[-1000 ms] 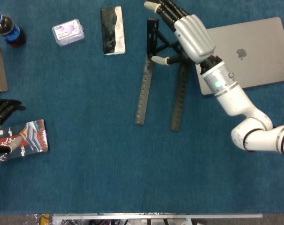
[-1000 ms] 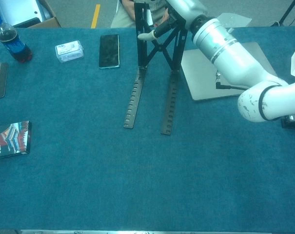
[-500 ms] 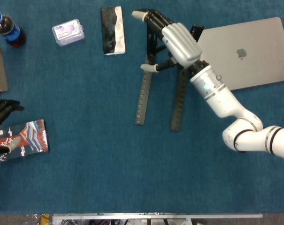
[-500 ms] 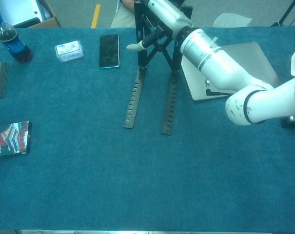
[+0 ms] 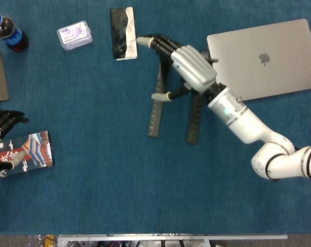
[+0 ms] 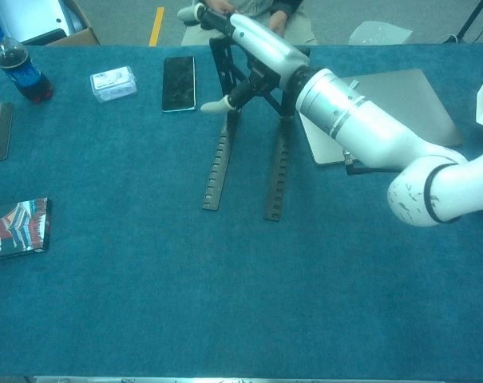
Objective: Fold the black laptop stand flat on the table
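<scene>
Nearest the robot, the left hand [image 5: 3, 141] sits at the table's [image 5: 93, 195] edge beside a book [image 5: 28, 150], fingers curled, apparently holding nothing. Mid-table the stand [image 5: 158, 105] has both rails flat on the cloth. The right hand [image 5: 183, 64] grips its raised upper frame, fingers around the bars. Beyond: laptop [image 5: 271, 54], phone [image 5: 123, 33].

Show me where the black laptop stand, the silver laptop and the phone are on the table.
black laptop stand [image 5: 154, 116], head view, on its left notched rail.
silver laptop [image 5: 268, 56], head view, on the closed lid near the logo.
phone [image 6: 179, 82], chest view, on the middle of its dark screen.
</scene>
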You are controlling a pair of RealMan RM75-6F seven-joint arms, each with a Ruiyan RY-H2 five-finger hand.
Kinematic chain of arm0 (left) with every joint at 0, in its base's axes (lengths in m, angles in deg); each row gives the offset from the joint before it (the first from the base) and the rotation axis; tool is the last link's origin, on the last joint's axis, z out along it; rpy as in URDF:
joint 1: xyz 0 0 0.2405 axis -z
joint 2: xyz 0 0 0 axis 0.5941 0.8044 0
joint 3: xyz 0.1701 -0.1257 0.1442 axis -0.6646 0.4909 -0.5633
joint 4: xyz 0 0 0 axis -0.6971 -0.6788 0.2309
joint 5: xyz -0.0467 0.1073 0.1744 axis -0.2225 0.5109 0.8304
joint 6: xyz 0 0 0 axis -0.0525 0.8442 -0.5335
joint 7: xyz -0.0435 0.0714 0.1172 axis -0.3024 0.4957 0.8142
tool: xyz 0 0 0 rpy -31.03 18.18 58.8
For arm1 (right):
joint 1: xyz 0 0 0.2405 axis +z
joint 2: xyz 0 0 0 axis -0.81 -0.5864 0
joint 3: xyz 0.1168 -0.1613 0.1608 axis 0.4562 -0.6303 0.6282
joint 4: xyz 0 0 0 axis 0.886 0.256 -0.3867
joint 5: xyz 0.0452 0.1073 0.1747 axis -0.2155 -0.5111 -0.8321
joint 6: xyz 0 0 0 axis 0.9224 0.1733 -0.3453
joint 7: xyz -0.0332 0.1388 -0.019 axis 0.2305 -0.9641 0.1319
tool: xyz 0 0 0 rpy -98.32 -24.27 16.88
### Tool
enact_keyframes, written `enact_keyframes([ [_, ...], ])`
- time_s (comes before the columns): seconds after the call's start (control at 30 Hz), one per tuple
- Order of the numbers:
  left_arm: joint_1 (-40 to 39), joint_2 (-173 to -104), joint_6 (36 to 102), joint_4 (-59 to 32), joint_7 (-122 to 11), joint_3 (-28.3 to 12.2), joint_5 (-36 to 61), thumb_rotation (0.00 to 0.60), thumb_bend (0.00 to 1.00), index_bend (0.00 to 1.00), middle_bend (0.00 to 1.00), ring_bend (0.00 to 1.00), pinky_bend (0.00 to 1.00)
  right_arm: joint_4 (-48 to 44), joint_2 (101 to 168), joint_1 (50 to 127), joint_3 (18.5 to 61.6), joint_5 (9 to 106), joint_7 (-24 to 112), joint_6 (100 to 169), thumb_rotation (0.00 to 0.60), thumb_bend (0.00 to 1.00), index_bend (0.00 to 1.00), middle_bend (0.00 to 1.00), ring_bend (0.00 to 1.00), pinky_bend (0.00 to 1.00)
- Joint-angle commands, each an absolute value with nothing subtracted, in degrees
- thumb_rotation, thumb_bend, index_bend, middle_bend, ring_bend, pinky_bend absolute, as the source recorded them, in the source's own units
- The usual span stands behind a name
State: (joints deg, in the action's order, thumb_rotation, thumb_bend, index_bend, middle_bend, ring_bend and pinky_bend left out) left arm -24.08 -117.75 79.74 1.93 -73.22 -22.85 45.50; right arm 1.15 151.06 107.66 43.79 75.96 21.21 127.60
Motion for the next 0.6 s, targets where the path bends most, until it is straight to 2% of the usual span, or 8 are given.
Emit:
enact_keyframes([
  [0.03, -24.15, -117.70, 79.98, 1.92, -73.26, -22.85, 45.63, 0.600, 0.28, 0.23, 0.18, 0.15, 0.11, -3.55, 149.15, 106.66, 42.29, 76.93, 22.65, 127.55, 0.600, 0.00, 0.09, 0.12, 0.09, 0.22],
  [0.33, -24.52, -117.34, 80.61, 2.12, -73.23, -22.91, 45.68, 0.600, 0.28, 0.23, 0.18, 0.15, 0.11, -12.81, 146.54, 106.32, 41.19, 79.94, 22.29, 128.21, 0.600, 0.00, 0.08, 0.12, 0.09, 0.22],
  [0.6, -24.76, -117.13, 80.73, 2.20, -73.20, -22.94, 45.53, 0.600, 0.28, 0.23, 0.18, 0.15, 0.11, -13.50, 144.65, 105.91, 40.94, 79.28, 24.56, 127.45, 0.600, 0.00, 0.08, 0.12, 0.08, 0.22],
])
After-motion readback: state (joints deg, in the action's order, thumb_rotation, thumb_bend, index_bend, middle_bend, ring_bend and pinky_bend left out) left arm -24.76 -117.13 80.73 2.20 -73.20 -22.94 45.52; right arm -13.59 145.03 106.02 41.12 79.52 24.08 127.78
